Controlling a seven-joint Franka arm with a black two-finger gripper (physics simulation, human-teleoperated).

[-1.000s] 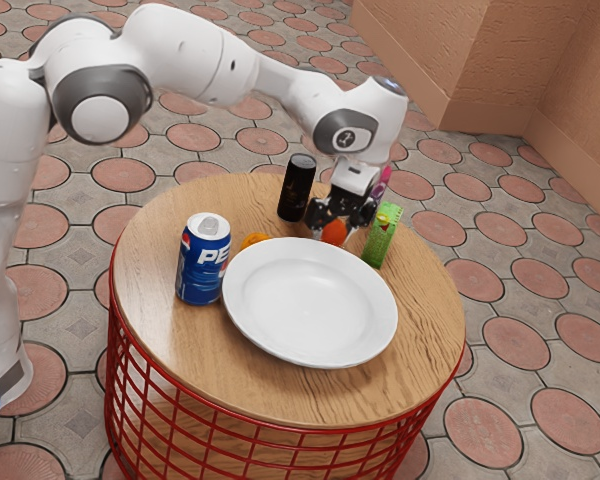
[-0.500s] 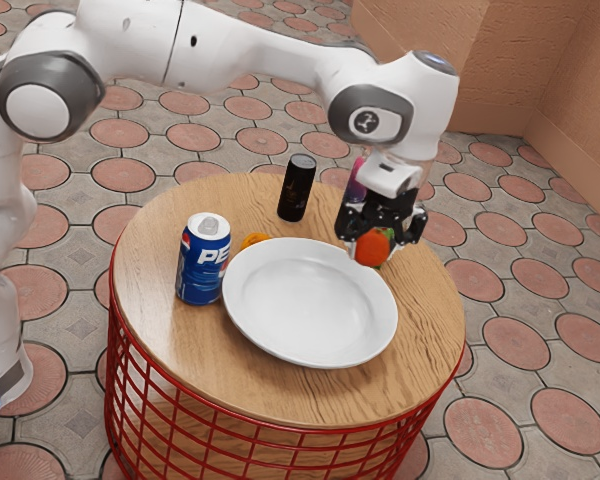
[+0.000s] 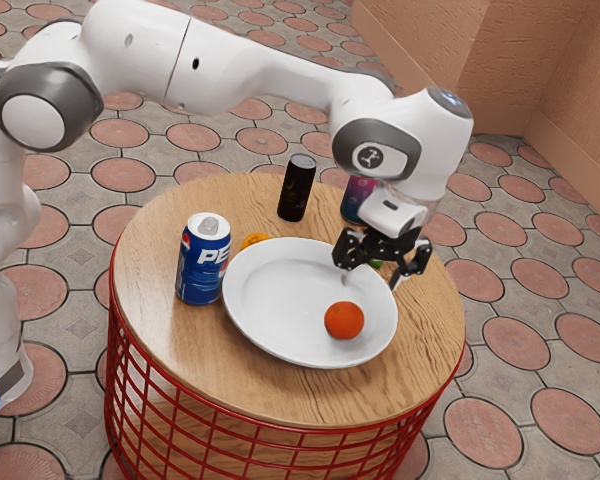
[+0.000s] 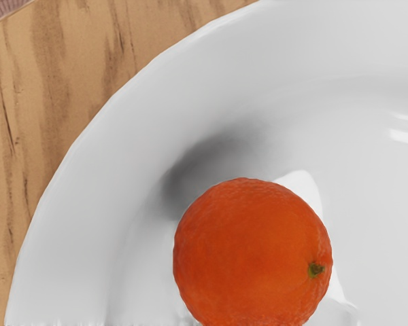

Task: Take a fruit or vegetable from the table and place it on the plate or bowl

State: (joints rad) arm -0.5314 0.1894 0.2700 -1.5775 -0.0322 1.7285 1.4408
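**Orange is down on the plate, but it's not risk-free yet**

Starting at the exterior view's left, a Pepsi can is stood upright on the round wooden table, just beside the white plate. A small orange-coloured fruit can be made out behind the plate's rim, and a black can is parked further back. The orange is found resting on the plate, toward the near side on the exterior view's right, close to the rim. Above and behind it the gripper is poised with its fingers spread wide and nothing held between them. A colourful can is tucked just behind the gripper.

In the wrist view the orange is seen sitting free on the plate, right under the hand.

What could bite: the fruit is round and the plate looks shallow, so a roll over the rim can't be ruled out if it gets nudged. The colourful can could also be clipped if the gripper is pulled back carelessly.
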